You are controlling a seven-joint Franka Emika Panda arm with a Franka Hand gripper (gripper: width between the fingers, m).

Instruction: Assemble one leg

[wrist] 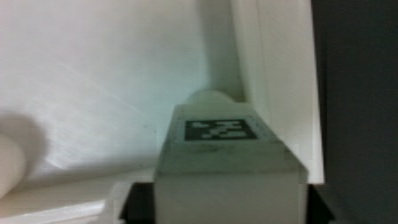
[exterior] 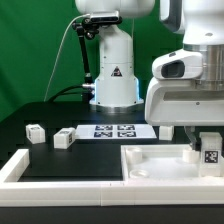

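The gripper (exterior: pixel 207 150) has its fingers clamped on the leg (wrist: pixel 221 150), just above the white tray (exterior: pixel 150 165); at ten o'clock lie two blocks (exterior: pixel 36 132).

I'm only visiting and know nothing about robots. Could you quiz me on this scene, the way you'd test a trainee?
1. True or false: the gripper holds a small white cube-shaped plastic leg with a black-and-white tag.
2. How many other small white blocks lie loose on the black table?
3. The held leg is over: A) the marker board, B) the large white recessed tray-like piece, C) the robot's base.

Key: 1 true; 2 three; 3 B.
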